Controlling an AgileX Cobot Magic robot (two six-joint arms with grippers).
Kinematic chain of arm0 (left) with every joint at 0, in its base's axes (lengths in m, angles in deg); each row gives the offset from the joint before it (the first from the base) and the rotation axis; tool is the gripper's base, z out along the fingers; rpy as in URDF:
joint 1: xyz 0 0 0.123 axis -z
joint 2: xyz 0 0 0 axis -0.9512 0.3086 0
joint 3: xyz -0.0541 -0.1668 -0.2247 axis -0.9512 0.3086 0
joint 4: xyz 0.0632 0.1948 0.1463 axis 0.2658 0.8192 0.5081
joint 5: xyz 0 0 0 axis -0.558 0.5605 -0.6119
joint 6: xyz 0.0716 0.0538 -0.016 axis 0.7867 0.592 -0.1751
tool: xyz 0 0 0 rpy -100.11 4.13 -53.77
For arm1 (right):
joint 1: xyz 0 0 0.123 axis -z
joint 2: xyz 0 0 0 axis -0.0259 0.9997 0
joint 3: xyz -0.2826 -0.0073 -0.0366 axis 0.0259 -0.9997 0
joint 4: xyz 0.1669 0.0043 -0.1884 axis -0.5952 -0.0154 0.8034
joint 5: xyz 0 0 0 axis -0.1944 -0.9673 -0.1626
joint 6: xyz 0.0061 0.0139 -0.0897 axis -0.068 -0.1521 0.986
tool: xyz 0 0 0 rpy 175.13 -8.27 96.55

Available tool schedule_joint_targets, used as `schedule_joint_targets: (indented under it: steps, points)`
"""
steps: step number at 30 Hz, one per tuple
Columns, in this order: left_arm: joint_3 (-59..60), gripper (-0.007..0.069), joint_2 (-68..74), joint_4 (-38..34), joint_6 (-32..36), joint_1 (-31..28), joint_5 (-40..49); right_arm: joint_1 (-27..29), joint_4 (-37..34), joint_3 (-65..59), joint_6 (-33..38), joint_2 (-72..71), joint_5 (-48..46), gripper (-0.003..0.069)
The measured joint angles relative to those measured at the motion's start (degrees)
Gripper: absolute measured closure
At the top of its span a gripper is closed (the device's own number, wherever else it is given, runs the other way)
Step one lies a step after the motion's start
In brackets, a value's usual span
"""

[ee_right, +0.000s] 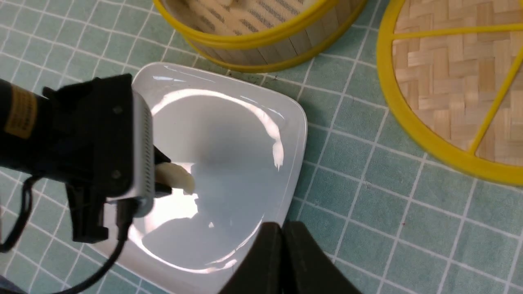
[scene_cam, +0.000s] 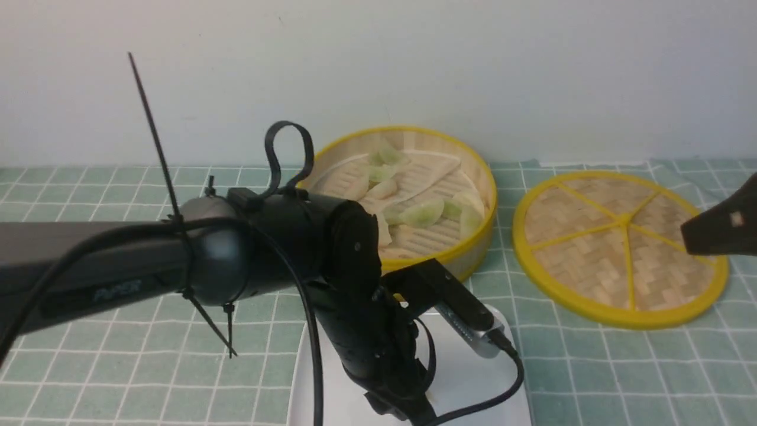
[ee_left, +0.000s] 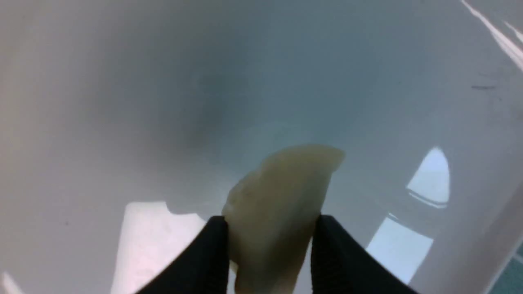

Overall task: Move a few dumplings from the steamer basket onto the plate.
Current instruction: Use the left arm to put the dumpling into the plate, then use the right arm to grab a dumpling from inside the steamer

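Note:
My left gripper [ee_left: 269, 228] is opening around a cream-white dumpling [ee_left: 282, 192] just above the inside of the white plate [ee_left: 122, 122]. In the right wrist view the dumpling [ee_right: 176, 178] sticks out from the left gripper over the plate's [ee_right: 245, 134] middle. In the front view my left arm hides part of the plate [scene_cam: 467, 378]. The steamer basket [scene_cam: 480, 234] stands behind the plate with several green and white dumplings [scene_cam: 423, 213] inside. My right gripper [ee_right: 282, 225] is shut and empty, hovering high up to the right of the plate.
The flat woven basket lid [scene_cam: 618, 248] with yellow spokes lies to the right of the basket; it also shows in the right wrist view [ee_right: 457, 77]. A green checked cloth [scene_cam: 118, 355] covers the table. A white wall stands right behind the basket.

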Motion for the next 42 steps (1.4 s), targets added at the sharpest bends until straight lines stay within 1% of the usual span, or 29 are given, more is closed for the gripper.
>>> schedule_joint_targets:
  steps: [2, 3, 5, 6, 7, 8, 9, 10, 11, 12, 13, 15, 17, 18, 19, 21, 25, 27, 29, 31, 32, 33, 35, 37, 38, 39, 40, 41, 42]
  points:
    - [0.00, 0.0239, 0.64, 0.13, -1.10, -0.01, -1.66, 0.00, 0.16, 0.00, 0.01, 0.00, 0.59, 0.0671]
    - [-0.08, 0.0229, 0.64, 0.13, -1.25, -0.01, -1.66, 0.00, 0.14, 0.00, 0.07, 0.00, 0.73, 0.0671]
    - [-1.70, 0.0102, 0.71, 1.99, -3.95, -0.29, -1.25, 0.00, 0.19, 0.04, 1.01, 0.14, 2.10, 0.0671]
    - [-2.94, 0.0071, 0.71, 2.88, -5.14, -0.36, -0.48, 0.00, 0.08, 0.17, 1.95, 0.45, 2.68, 0.0671]
    - [-2.94, 0.0071, 0.71, 3.12, -5.52, -0.36, -0.22, 0.00, 0.08, 0.16, 1.95, 0.45, 2.68, 0.0670]
    - [-5.68, 0.0050, 0.71, 5.13, -8.61, -0.80, 2.42, -0.06, -0.07, 0.95, 3.43, 1.47, 3.17, 0.0669]
    - [-7.60, 0.0057, 0.58, 7.24, -11.69, -1.14, 5.17, -0.32, -0.13, 2.15, 4.18, 2.54, 3.23, 0.0670]
    - [-9.09, 0.0069, 0.32, 8.91, -13.25, -1.50, 6.10, -0.90, 0.03, 3.23, 4.88, 3.95, 3.23, 0.0670]
    - [-10.75, 0.0118, -0.29, 11.18, -15.71, -2.03, 8.84, -1.60, 0.31, 4.54, 5.20, 5.31, 3.09, 0.0670]
    - [-11.33, 0.0140, -0.65, 12.13, -17.09, -2.25, 9.72, -2.06, 0.48, 5.63, 5.31, 6.05, 2.94, 0.0670]
    - [-13.22, 0.0260, -2.67, 15.89, -20.38, -3.66, 13.06, -4.86, 2.24, 9.33, 5.60, 9.92, 2.54, 0.0670]
    - [-13.75, 0.0452, -6.62, 19.61, -23.98, -5.83, 15.52, -8.51, 4.74, 12.86, 5.22, 14.36, 2.41, 0.0670]
    - [-13.66, 0.0536, -9.46, 20.86, -26.30, -8.07, 16.77, -11.03, 7.26, 16.10, 4.50, 17.49, 2.41, 0.0670]
    - [-12.73, 0.0587, -13.13, 21.47, -27.59, -10.57, 16.92, -13.97, 9.76, 19.47, 3.12, 21.36, 2.53, 0.0670]
    - [-11.94, 0.0607, -15.82, 21.79, -27.98, -12.04, 16.92, -15.43, 11.30, 21.89, 2.08, 24.82, 2.76, 0.0670]
    - [-8.73, 0.0625, -21.59, 21.99, -28.16, -15.87, 17.08, -17.46, 13.67, 27.32, 0.31, 30.69, 3.45, 0.0669]
    - [-0.99, 0.0631, -30.49, 21.77, -27.60, -21.09, 18.15, -19.24, 14.66, 36.63, -0.42, 42.36, 4.11, 0.0655]
    - [0.76, 0.0631, -32.46, 21.65, -27.46, -21.87, 18.27, -19.35, 14.66, 39.12, -0.05, 45.28, 4.49, 0.0646]
    - [4.24, 0.0631, -37.17, 21.51, -27.67, -22.65, 18.33, -19.42, 13.76, 46.12, 2.02, 52.83, 4.84, 0.0604]
    - [5.42, 0.0631, -38.79, 21.05, -27.93, -22.70, 18.33, -19.42, 13.08, 48.54, 3.28, 56.24, 4.98, 0.0582]
    - [6.58, 0.0631, -40.58, 20.27, -28.21, -22.70, 18.45, -19.42, 11.76, 52.94, 5.34, 61.05, 5.09, 0.0526]
    - [6.71, 0.0631, -40.76, 20.17, -28.20, -22.70, 18.45, -19.42, 11.76, 52.94, 5.53, 61.55, 5.09, 0.0526]
    - [7.99, 0.0631, -42.90, 18.98, -28.39, -22.70, 18.76, -19.73, 11.16, 57.63, 8.30, 67.40, 5.13, 0.0423]
    - [8.50, 0.0631, -43.89, 18.85, -28.39, -22.70, 19.63, -20.23, 11.53, 59.79, 9.87, 70.90, 5.13, 0.0342]
    - [8.57, 0.0631, -44.02, 18.85, -28.39, -22.70, 19.69, -20.29, 11.61, 59.93, 10.04, 71.46, 5.21, 0.0335]
    - [8.63, 0.0631, -44.25, 18.81, -28.39, -22.70, 20.02, -20.61, 12.24, 60.56, 10.64, 72.91, 5.53, 0.0283]
    - [8.64, 0.0631, -44.33, 18.81, -28.39, -22.70, 20.02, -20.71, 12.31, 60.61, 10.81, 73.32, 5.63, 0.0276]
    - [8.64, 0.0631, -44.46, 18.81, -28.39, -22.70, 20.09, -21.29, 13.30, 60.76, 11.09, 74.69, 6.11, 0.0228]
    - [8.69, 0.0631, -44.53, 18.81, -28.39, -22.70, 20.23, -21.56, 14.20, 60.88, 11.17, 75.37, 6.39, 0.0204]
